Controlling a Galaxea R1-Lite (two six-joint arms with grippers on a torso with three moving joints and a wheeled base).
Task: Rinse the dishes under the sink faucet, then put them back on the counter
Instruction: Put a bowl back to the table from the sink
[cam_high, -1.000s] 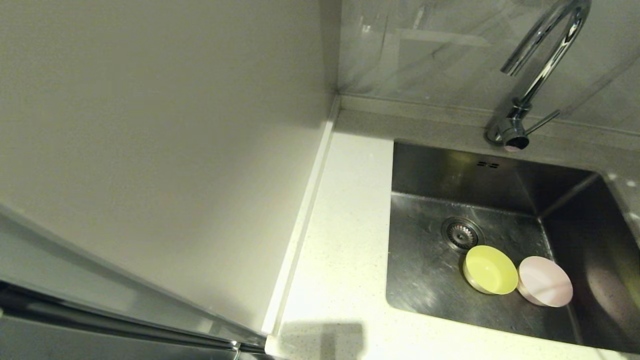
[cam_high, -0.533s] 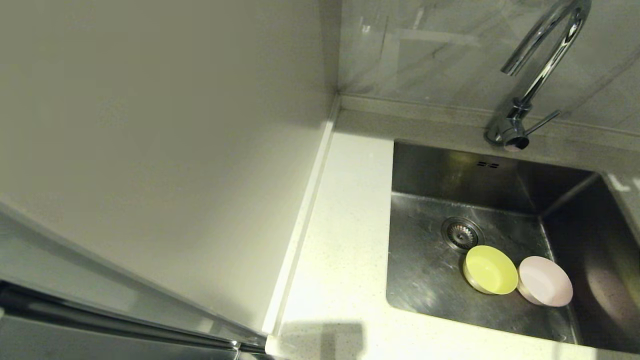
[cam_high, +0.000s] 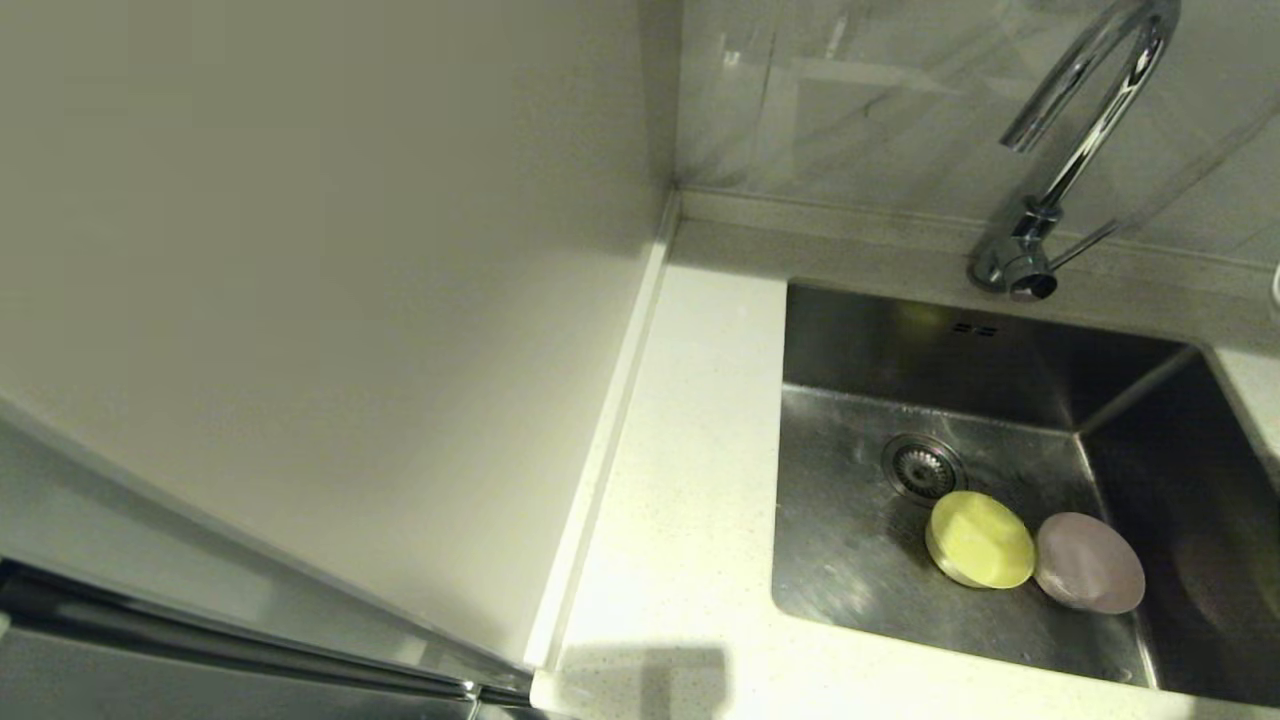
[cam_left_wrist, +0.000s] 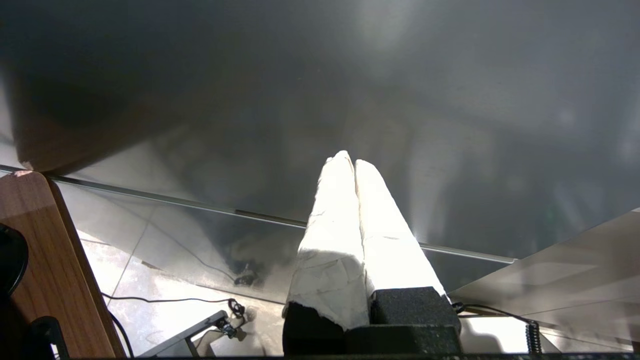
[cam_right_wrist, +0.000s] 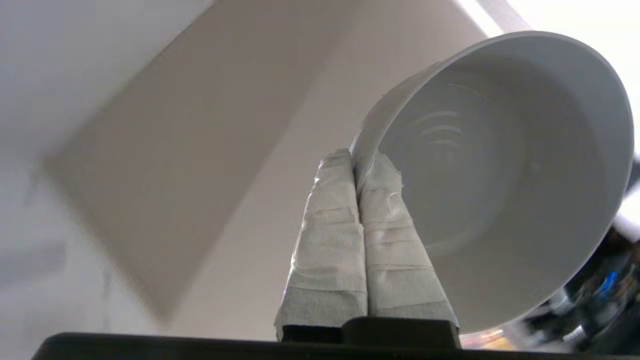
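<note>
White speckled counter (cam_high: 690, 470) is seen framing the stainless sink (cam_high: 850, 560), whose right side is cut off by the picture edge. On the basin floor, at five o'clock from the drain strainer (cam_high: 922, 466), the yellow-green bowl (cam_high: 980, 540) and pink bowl (cam_high: 1090, 563) are set touching. The chrome faucet (cam_high: 1070, 150) is cropped at its arch. Neither arm is caught by the head camera. The right gripper (cam_right_wrist: 361, 159) is clenched on the white bowl (cam_right_wrist: 500, 175) rim; the left gripper (cam_left_wrist: 350, 161) is closed on nothing, away from the sink.

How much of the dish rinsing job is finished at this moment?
Nothing looks finished. The right gripper holds the white bowl by its rim. The yellow-green bowl and pink bowl lie in the sink; no water leaves the faucet.
</note>
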